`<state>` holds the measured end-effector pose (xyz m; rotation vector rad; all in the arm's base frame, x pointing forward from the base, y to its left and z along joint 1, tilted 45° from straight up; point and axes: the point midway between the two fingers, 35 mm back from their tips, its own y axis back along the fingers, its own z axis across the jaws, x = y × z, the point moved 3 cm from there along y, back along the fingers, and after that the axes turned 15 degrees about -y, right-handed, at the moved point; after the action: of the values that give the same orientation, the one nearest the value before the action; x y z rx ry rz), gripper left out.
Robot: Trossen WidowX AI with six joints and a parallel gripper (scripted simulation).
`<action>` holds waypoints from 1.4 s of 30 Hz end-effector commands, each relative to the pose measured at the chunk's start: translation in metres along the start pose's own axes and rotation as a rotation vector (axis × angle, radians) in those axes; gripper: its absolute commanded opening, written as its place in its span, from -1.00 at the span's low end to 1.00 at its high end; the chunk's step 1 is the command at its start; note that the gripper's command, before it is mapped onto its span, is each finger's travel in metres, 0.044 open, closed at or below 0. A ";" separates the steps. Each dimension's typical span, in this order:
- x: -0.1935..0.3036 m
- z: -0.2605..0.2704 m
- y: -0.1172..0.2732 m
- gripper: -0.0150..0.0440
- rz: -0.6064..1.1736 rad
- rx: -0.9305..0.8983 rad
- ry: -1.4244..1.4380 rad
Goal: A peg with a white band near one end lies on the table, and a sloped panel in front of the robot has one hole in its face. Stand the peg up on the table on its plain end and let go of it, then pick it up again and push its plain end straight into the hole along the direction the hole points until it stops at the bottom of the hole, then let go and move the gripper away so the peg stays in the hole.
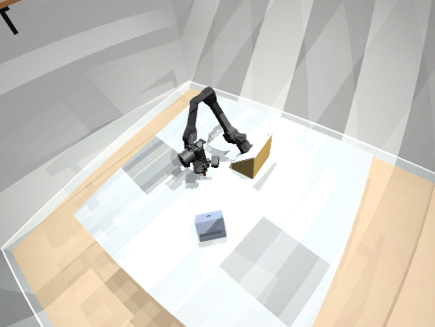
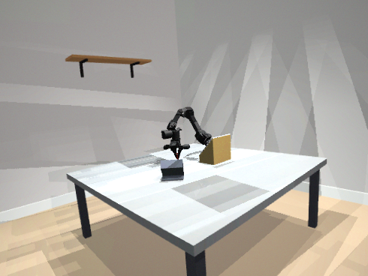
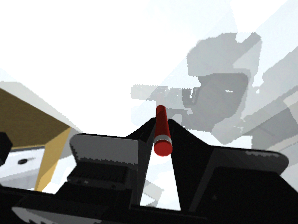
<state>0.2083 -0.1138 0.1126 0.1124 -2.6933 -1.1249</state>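
I hold the peg (image 1: 204, 174) (image 2: 177, 154) (image 3: 161, 123) between the gripper's (image 1: 203, 171) (image 2: 177, 156) (image 3: 161, 121) narrowed fingers, banded end up, its long axis apparently near upright, inboard of the table's (image 1: 328, 191) (image 2: 293, 159) (image 3: 65, 50) edges.

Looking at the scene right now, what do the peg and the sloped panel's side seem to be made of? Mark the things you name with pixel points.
Peg (image 3: 161, 125): perhaps painted wood or plastic; even red, slightly shiny, with a pale band. Panel's side (image 1: 245, 167) (image 2: 206, 155): possibly wood or board; flat yellow-brown, matt, no clear grain.
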 end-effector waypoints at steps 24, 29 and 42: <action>-0.004 0.005 0.077 -0.49 0.003 -0.002 0.005; -0.009 0.008 0.077 -0.49 -0.018 -0.021 0.020; -0.030 0.021 0.076 -0.49 -0.110 -0.092 0.087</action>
<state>0.2302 -0.0445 0.1505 0.2554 -2.6059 -1.2229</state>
